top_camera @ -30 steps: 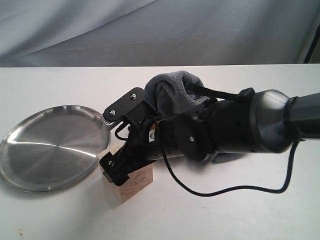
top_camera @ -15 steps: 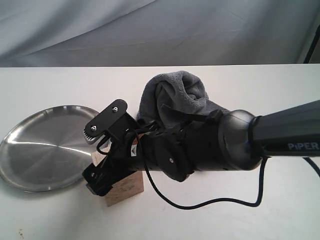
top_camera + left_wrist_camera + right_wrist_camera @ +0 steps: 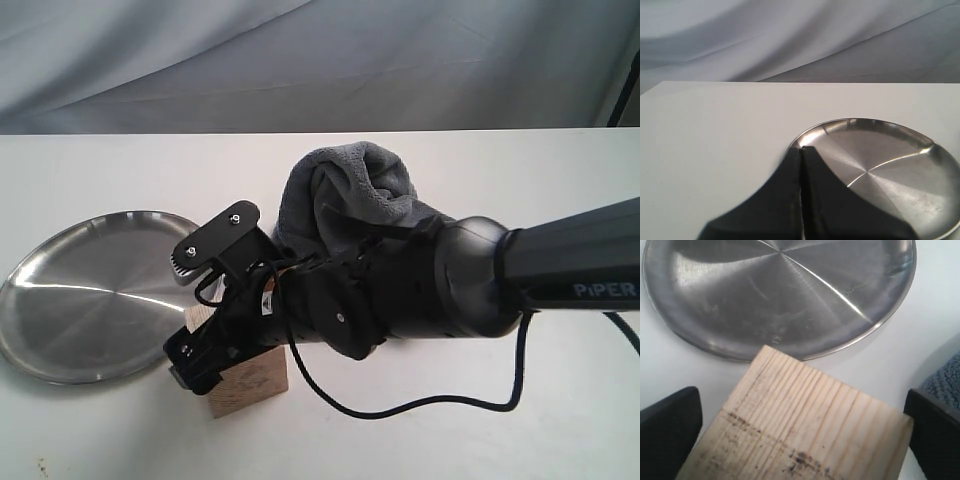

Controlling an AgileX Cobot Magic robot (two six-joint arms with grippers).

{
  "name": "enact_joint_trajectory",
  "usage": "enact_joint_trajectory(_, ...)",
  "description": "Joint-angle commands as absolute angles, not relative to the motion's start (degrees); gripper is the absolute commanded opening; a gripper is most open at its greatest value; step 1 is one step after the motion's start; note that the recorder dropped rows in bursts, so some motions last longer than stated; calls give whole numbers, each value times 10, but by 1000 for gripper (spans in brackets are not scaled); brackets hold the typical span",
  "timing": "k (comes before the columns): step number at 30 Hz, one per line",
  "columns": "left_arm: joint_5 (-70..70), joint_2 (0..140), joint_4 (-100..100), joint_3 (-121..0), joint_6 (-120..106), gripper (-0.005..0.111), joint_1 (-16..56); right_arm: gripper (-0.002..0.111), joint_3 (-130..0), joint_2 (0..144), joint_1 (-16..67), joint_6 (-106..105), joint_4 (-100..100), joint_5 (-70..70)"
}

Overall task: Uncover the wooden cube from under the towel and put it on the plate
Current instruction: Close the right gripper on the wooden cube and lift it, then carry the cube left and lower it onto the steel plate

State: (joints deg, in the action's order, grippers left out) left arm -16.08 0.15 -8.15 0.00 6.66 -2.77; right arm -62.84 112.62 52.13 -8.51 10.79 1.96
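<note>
place: robot lab bench | evidence: plain white table (image 3: 450, 440), draped grey backdrop (image 3: 300, 60), PiPER arm (image 3: 580, 270)

The wooden cube (image 3: 250, 385), pale with fine grain lines and some dark marks, stands on one face between the spread fingers of the right pincer (image 3: 192, 318). The round shiny plate (image 3: 80, 300) lies flat just beyond the pincer's tips, near the cube. The fluffy grey-blue towel (image 3: 350, 190) is heaped behind the pincer.
</note>
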Motion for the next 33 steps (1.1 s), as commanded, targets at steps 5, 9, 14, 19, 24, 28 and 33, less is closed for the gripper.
enact_joint_trajectory(5, -153, 0, -82, 0, 70, 0, -30, 97, -621, 1163, 526, -51, 107, 70)
enact_joint_trajectory(9, -153, 0, -82, 0, 70, 0, -30, 70, -621, 1162, 526, -42, 107, 70)
enact_joint_trajectory(14, -153, 0, -82, 0, 70, 0, -30, 17, -621, 1154, 526, -47, 92, 70)
enact_joint_trajectory(19, -153, 0, -82, 0, 70, 0, -30, 0, -621, 1128, 526, -47, 60, 72)
enact_joint_trajectory(24, -153, 0, -82, 0, 70, 0, -30, 0, -621, 1092, 526, -47, 45, 72)
enact_joint_trajectory(28, -153, 0, -82, 0, 70, 0, -30, 0, -621, 1069, 526, -62, 38, 72)
enact_joint_trajectory(33, -153, 0, -82, 0, 69, 0, -30, 0, -621, 1061, 526, -73, 16, 68)
